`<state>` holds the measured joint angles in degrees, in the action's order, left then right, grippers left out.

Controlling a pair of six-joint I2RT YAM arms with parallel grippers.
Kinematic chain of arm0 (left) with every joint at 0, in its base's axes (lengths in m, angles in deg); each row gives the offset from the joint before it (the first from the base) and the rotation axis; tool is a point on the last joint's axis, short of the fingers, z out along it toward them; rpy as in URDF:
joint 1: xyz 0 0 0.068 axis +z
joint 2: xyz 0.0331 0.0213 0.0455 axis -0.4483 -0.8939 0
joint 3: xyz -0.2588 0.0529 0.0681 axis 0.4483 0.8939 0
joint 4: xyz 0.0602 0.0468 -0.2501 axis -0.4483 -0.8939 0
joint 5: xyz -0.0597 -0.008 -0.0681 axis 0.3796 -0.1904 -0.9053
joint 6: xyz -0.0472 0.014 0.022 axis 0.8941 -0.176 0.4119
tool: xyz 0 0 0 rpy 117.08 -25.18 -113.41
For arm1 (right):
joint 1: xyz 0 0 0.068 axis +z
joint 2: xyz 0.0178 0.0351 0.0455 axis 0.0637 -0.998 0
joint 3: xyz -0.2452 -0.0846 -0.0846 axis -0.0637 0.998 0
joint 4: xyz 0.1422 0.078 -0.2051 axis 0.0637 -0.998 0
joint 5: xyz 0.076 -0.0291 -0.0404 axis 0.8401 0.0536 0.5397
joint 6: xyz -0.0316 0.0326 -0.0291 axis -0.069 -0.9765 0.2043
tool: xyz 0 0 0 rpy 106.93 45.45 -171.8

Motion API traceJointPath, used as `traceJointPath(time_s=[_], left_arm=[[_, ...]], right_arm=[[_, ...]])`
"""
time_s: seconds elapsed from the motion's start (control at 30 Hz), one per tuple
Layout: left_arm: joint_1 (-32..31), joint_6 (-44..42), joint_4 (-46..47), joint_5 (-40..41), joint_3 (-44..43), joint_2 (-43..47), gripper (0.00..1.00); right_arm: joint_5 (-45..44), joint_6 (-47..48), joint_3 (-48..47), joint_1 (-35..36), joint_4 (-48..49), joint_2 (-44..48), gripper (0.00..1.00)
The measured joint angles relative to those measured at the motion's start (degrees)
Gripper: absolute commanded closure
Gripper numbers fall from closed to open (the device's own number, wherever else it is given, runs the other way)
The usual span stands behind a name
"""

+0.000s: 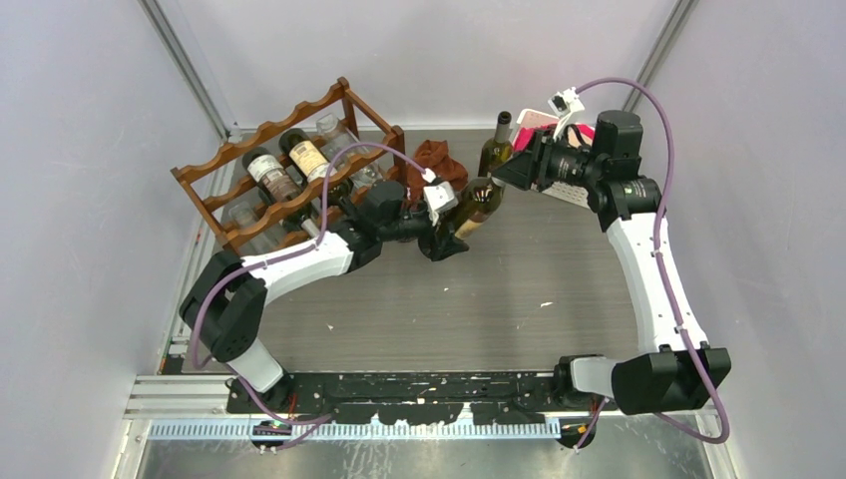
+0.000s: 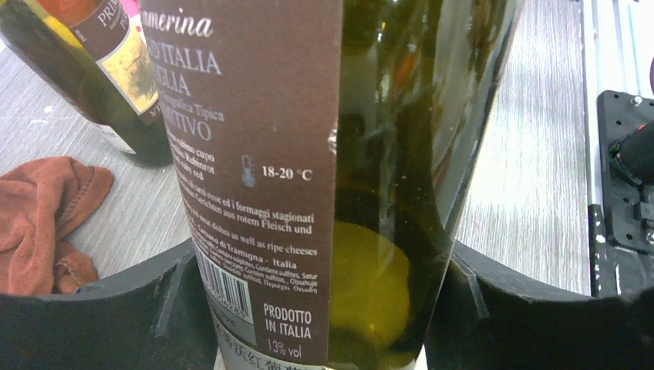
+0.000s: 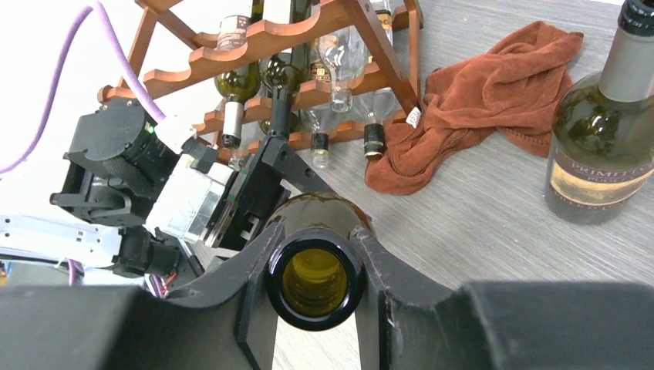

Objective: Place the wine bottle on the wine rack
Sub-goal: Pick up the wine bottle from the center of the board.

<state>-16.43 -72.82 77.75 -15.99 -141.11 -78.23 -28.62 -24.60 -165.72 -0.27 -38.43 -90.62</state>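
Note:
The wine bottle (image 1: 477,205) is dark green glass with a brown label (image 2: 254,154). It is held tilted above the table between both arms. My left gripper (image 1: 451,225) has one black finger pressed on each side of the bottle's lower body (image 2: 385,254). My right gripper (image 1: 507,172) is shut on the neck, just below the open mouth (image 3: 315,277). The wine rack (image 1: 261,133) is reddish-brown wood with wavy rails. It stands at the back left with several bottles lying in it (image 3: 262,46), to the left of the held bottle.
A second green bottle (image 1: 497,145) stands upright behind the held one (image 3: 601,131). A rust-brown cloth (image 1: 436,160) lies crumpled between the rack and that bottle. A white basket with pink contents (image 1: 559,125) sits at the back right behind the right arm.

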Motion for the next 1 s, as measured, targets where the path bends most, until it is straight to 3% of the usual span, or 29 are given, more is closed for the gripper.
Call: traceJointPath(time_s=[0.1, 0.23, 0.47, 0.63, 0.8, 1.0], left_arm=[[0.1, -3.4, -6.2, 0.0, -2.1, 0.7, 1.0], [0.1, -11.5, -22.5, -0.6, -7.1, 1.5, 1.0], [0.1, -20.6, -46.9, -2.8, -15.5, 1.5, 1.0], [0.0, -24.3, -59.3, -3.7, -20.4, 1.1, 1.0], [-0.2, -26.4, -66.8, -3.6, -25.7, -1.2, 1.0], [-0.8, -26.9, -70.6, -2.7, -26.4, -2.7, 1.0]], right_arm=[[1.0, 1.2, 0.0, -0.8, -2.0, 0.0, 0.35], [0.6, 7.0, -0.5, -2.3, -7.2, -0.1, 0.01], [0.8, 22.1, -3.1, -2.8, -11.5, 0.0, 0.0], [10.2, 41.1, -2.5, -2.8, -15.6, 0.2, 0.0], [16.9, 62.9, -1.7, -0.9, -27.2, -0.1, 0.0], [14.2, 87.6, -4.0, 8.4, -45.1, -4.3, 0.0]])
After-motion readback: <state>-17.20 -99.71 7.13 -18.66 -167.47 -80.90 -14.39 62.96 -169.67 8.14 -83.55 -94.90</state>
